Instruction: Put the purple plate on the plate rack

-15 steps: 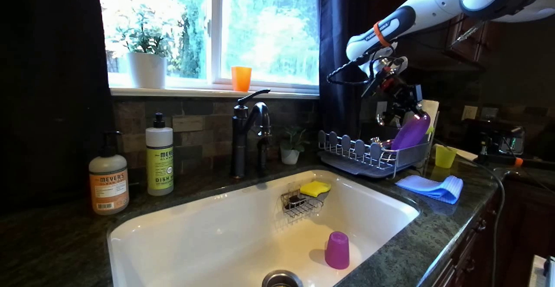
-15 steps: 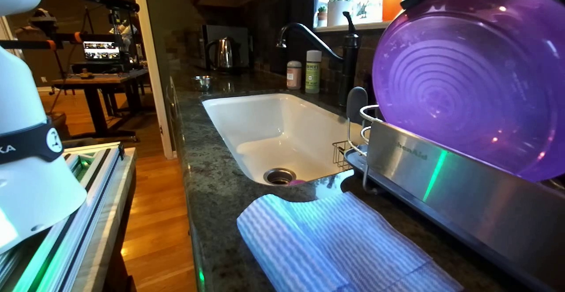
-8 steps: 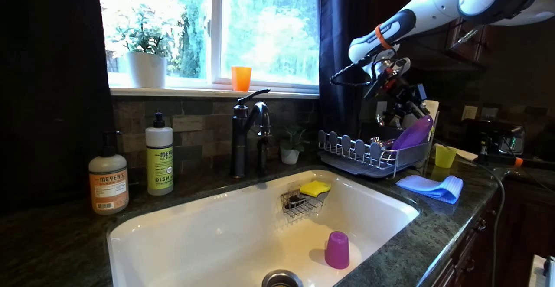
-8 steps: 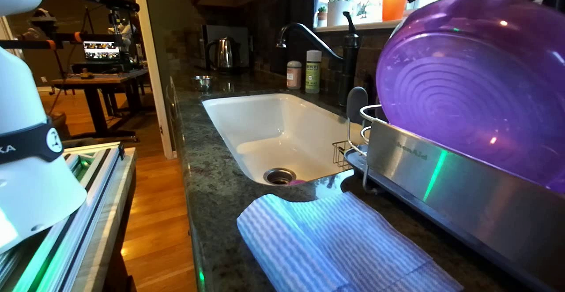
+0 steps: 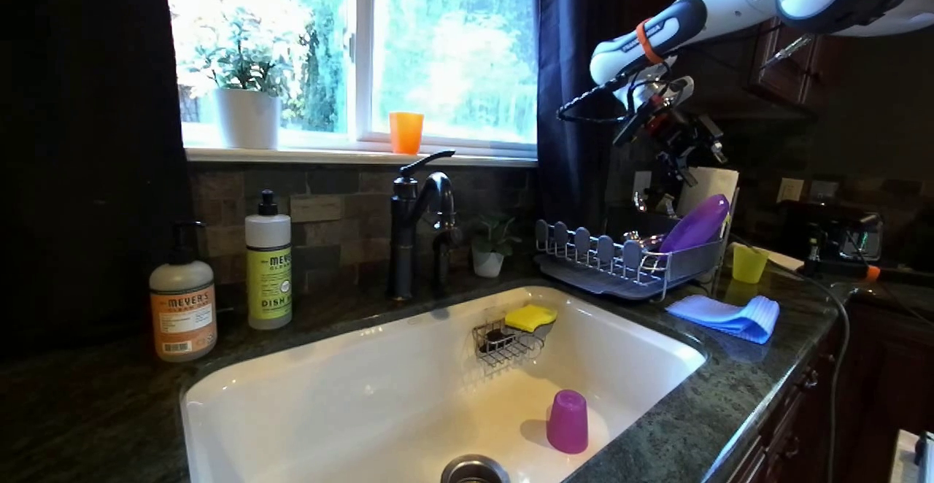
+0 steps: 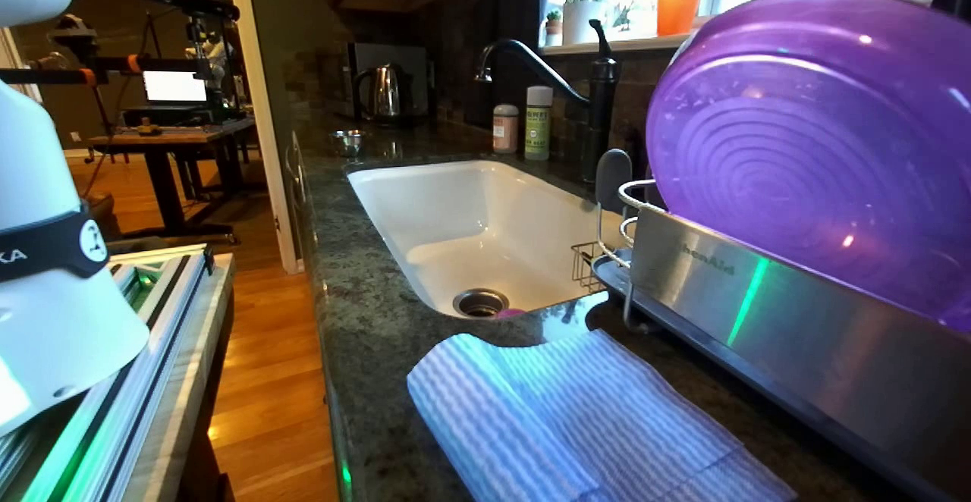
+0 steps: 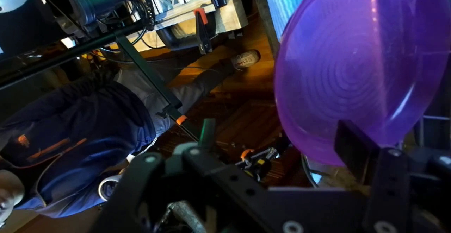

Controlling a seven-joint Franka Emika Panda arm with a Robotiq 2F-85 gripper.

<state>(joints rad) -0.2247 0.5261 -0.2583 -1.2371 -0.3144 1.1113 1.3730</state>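
We've got end effector [image 7: 277, 129] jaws wide apart, clear of the purple plate [image 5: 697, 225], which leans in the rack [image 5: 693, 261] below. Yellow cup [image 5: 749, 263] and blue cloth [image 5: 730, 315] also below it on the surface [image 5: 700, 395]; pale board [image 5: 706, 185] behind it.

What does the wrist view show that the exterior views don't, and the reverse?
Only the wrist view shows a person's shoe and leg. Only the exterior views show the sink, tap, orange cup and green soap bottle. Shared: the purple plate, the blue cloth and at least part of the gripper.
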